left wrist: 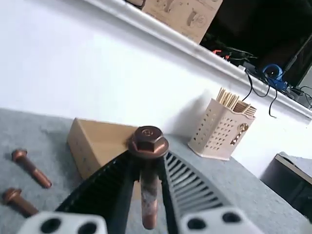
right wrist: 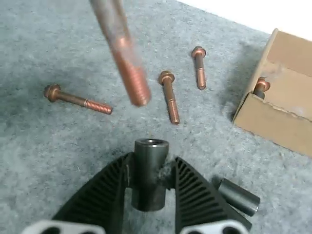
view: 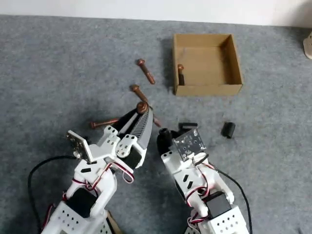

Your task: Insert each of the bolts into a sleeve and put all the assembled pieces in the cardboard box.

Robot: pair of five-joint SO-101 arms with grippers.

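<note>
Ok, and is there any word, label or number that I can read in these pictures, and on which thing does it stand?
None can be read.
Too blurred: printed marks on the carton on the shelf behind.
Too small: marks on the circuit board on an arm.
No print seen on the cardboard box, the bolts or the sleeves.

So the left end effector (view: 141, 114) has a bolt (view: 142, 107) pinched at its tip, with three loose bolts (view: 146, 71) (view: 139, 91) (view: 105, 123) lying on the grey bench (view: 48, 73) near it. The right end effector (view: 165, 137) sits just beside it gripping a dark sleeve (view: 163, 132), two spare sleeves (view: 187, 126) (view: 228, 129) lie nearby, and the cardboard box (view: 234, 58) has one assembled piece (view: 181, 74) against its wall.
</note>
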